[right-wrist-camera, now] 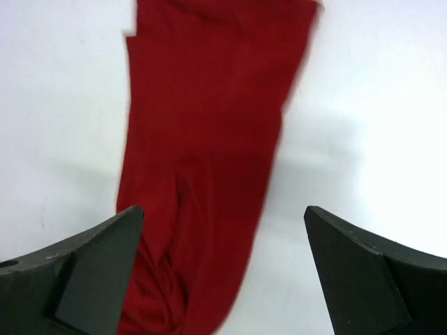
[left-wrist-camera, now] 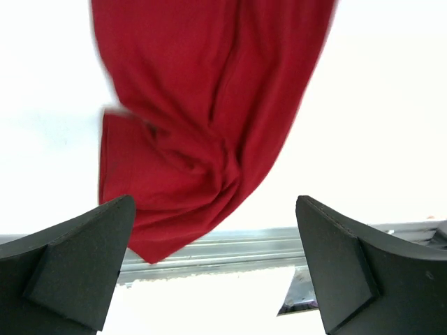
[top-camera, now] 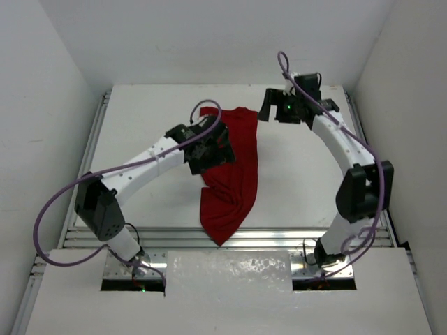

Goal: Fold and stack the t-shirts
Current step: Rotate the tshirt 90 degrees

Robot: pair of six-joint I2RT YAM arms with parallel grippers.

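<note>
White table holds the red t-shirt, bunched in a long strip down the middle, and the left gripper and right gripper hang near it with jaws wide apart and empty, probably ready to spread it.

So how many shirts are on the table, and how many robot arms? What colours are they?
Dark red t-shirt: 1
White and black robot arms: 2 (left arm, right arm)
Total: 3
</note>
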